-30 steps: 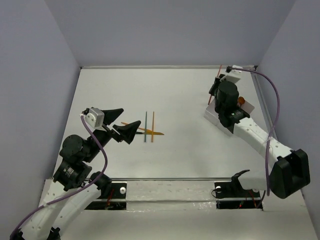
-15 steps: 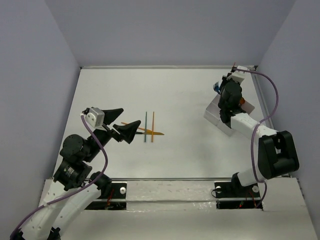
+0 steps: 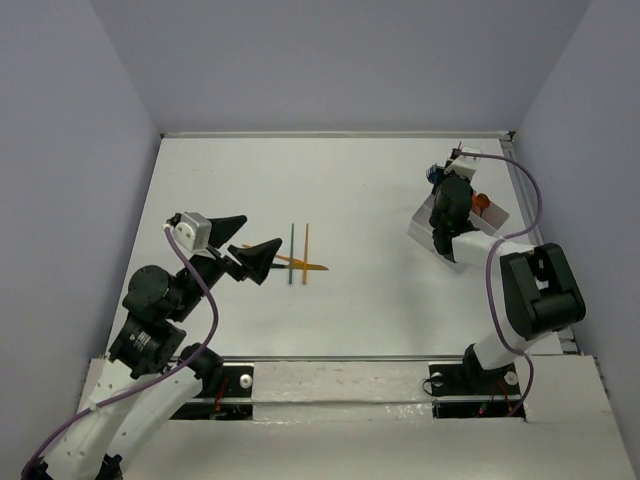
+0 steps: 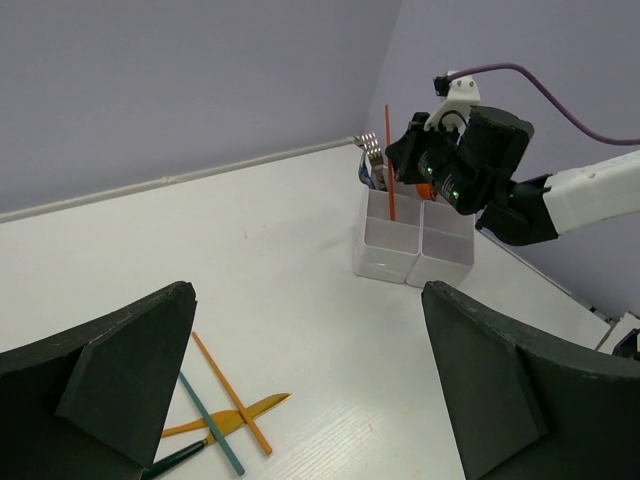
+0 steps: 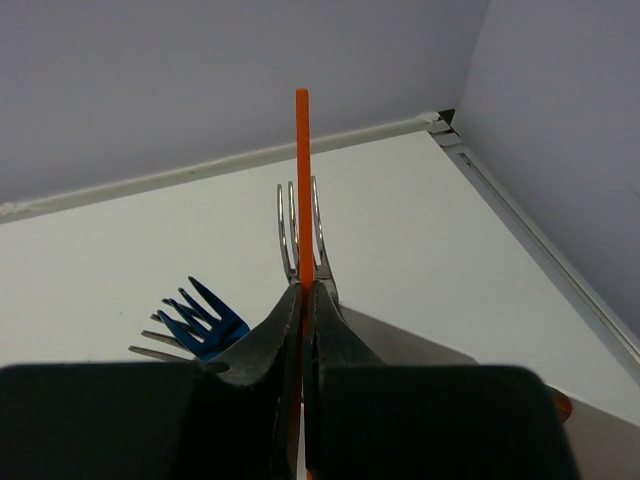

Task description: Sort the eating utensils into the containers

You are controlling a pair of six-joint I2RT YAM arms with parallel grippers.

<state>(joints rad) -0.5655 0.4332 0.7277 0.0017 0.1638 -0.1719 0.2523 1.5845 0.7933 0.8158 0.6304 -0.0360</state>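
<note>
My right gripper is shut on a thin orange stick and holds it upright over the white divided box. In the left wrist view the stick reaches down into a far compartment. A silver fork and a blue fork stand in the box just behind the fingers. My left gripper is open and empty, above and just left of an orange stick, a green stick and a gold knife lying crossed on the table.
The box sits at the right near the side wall, with an orange utensil in it. Grey walls close in the white table on three sides. The right arm's cable loops beside the box.
The right arm has folded in toward the box and turned the orange stick from tilted to upright, lowering it over a compartment. The left arm and the utensils on the table have not moved.
</note>
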